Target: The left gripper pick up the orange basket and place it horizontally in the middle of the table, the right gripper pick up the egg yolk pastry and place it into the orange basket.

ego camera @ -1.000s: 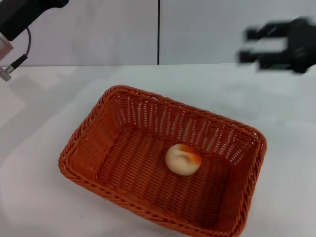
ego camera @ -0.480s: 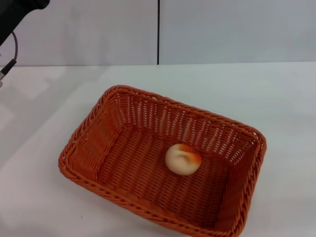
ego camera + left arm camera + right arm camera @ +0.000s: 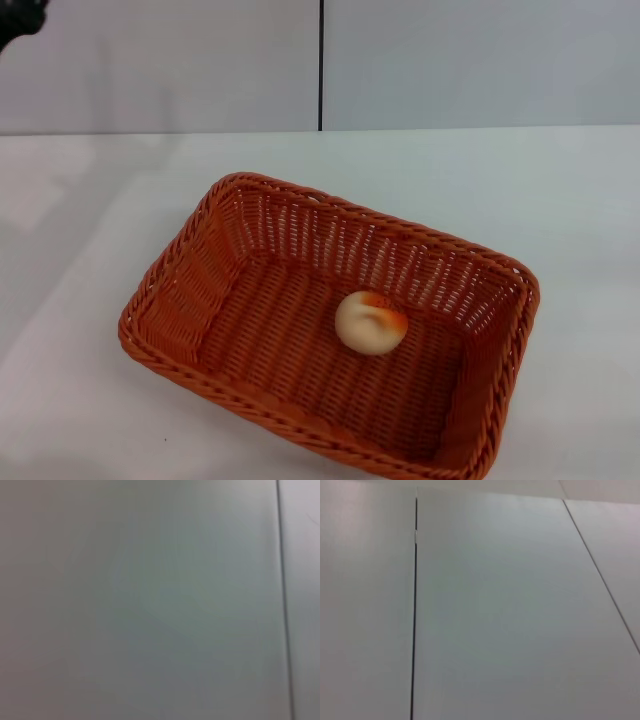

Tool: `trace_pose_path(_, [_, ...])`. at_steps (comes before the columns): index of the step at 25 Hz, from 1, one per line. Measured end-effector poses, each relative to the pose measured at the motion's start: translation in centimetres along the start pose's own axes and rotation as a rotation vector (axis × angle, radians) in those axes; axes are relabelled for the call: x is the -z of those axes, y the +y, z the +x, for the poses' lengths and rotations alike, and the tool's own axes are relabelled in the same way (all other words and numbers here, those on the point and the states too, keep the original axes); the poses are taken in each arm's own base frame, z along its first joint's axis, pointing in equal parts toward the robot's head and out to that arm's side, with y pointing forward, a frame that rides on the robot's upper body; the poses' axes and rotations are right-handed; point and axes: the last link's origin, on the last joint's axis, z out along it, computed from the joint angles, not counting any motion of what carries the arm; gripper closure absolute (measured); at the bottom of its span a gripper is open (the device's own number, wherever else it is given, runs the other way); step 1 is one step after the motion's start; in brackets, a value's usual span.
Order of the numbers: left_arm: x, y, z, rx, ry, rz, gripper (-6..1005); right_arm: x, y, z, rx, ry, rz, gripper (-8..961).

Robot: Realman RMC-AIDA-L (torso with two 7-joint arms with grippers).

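The orange basket (image 3: 210, 290) lies flat on the white table (image 3: 80, 220) in the head view, near the middle and turned slightly askew. Inside it, on the woven floor right of centre, rests the egg yolk pastry (image 3: 370, 321), cream with an orange-red top. Only a small black piece of the left arm (image 3: 18, 15) shows at the top left corner, far from the basket; its fingers are out of view. The right gripper is out of view. Both wrist views show only pale wall panels.
A pale wall (image 3: 450, 60) with a dark vertical seam (image 3: 321, 65) stands behind the table. White tabletop surrounds the basket on the left, right and far sides.
The right gripper, seen at the upper right a second ago, has left the view. The left arm has drawn back up and left until only a corner shows. Basket and pastry stay still.
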Motion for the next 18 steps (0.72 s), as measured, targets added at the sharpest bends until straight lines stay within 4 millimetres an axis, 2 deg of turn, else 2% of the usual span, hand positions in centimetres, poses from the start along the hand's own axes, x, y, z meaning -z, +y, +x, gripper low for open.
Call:
trace_pose_path(4, [1.2, -0.1, -0.1, -0.078, 0.062, 0.065, 320, -0.3, 0.0, 0.3, 0.0, 0.011, 0.01, 317])
trace_pose_path(18, [1.8, 0.7, -0.5, -0.1, 0.087, 0.065, 320, -1.6, 0.8, 1.6, -0.038, 0.029, 0.021, 317])
